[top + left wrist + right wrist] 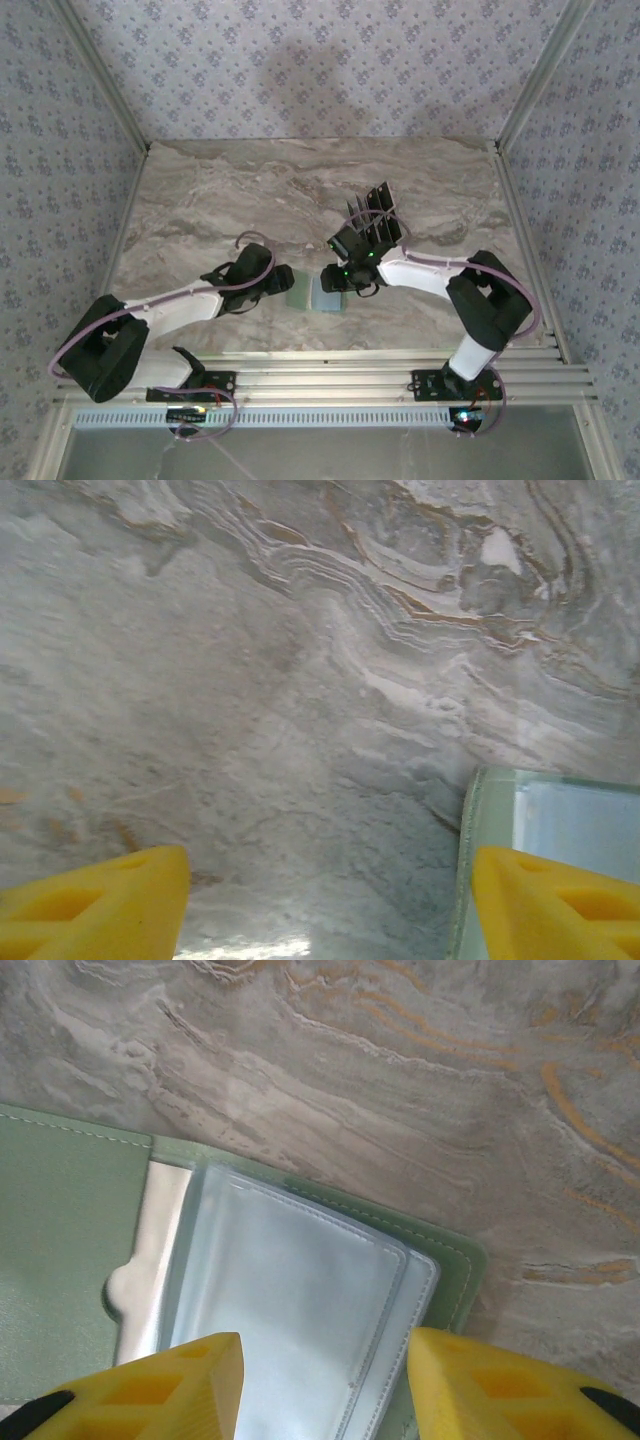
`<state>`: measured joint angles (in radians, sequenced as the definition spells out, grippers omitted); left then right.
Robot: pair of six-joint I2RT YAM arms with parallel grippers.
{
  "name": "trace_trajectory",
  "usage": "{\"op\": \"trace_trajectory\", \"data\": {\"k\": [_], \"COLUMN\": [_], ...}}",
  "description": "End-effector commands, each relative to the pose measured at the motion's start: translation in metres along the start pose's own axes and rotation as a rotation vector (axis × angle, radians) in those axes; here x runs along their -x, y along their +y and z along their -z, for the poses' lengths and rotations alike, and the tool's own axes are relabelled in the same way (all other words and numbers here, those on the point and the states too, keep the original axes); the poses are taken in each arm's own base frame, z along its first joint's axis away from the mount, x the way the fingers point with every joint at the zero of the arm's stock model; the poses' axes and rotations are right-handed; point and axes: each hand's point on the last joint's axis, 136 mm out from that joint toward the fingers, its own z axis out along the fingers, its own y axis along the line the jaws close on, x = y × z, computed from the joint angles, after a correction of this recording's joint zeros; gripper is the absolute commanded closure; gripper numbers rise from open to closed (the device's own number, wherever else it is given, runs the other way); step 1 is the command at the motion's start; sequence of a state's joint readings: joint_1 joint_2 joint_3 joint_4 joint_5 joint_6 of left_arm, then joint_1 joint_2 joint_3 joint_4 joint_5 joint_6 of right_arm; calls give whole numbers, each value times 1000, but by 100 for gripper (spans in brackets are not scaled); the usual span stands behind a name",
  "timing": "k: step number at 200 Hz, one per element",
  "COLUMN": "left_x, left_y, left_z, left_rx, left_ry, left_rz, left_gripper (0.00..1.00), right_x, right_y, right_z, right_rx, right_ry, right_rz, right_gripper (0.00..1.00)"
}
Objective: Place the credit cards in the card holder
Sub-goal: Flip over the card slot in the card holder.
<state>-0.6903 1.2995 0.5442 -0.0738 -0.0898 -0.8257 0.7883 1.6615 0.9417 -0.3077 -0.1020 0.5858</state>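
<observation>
The card holder (312, 294) lies open and flat on the marble table, pale green with clear plastic sleeves (290, 1300) inside. My right gripper (325, 1345) stands open just above those sleeves, one yellow finger (180, 1390) to each side, holding nothing. My left gripper (330, 880) is open wide over bare table, and the card holder's edge (560, 815) sits by its right finger (540, 900). From above, the left gripper (284, 282) and right gripper (335, 272) flank the card holder. The credit cards (375, 218), black and fanned out, lie behind the right arm.
The marble table (250, 190) stretches back to patterned walls. Metal rails (400, 365) run along the near edge where both arm bases stand. Upright frame posts (135, 140) border the table's sides.
</observation>
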Motion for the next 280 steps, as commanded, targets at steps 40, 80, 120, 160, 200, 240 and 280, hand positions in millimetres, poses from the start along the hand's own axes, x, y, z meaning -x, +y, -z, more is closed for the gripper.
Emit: {"op": "trace_trajectory", "data": {"k": [40, 80, 120, 160, 200, 240, 280], "left_x": [-19, -30, -32, -32, -33, -33, -33], "left_y": [30, 31, 27, 27, 27, 27, 26], "left_z": [-3, -15, -18, -18, -19, -19, -20], "left_rx": [169, 190, 177, 175, 174, 169, 162], "left_ry": [81, 119, 118, 117, 117, 114, 112], "left_rz": [-86, -99, -101, -100, -101, -101, -97], "left_gripper": [28, 30, 30, 30, 31, 31, 31], "right_x": [0, -1, 1, 1, -1, 3, 8], "right_y": [5, 7, 18, 27, 29, 42, 65], "right_z": [-13, -15, -9, -7, -9, -2, 4], "right_rx": [15, 21, 42, 50, 51, 90, 142], "right_ry": [22, 30, 20, 17, 24, 11, 4], "right_rz": [6, 8, 23, 42, 46, 50, 68], "right_gripper": [51, 51, 51, 51, 51, 51, 51]}}
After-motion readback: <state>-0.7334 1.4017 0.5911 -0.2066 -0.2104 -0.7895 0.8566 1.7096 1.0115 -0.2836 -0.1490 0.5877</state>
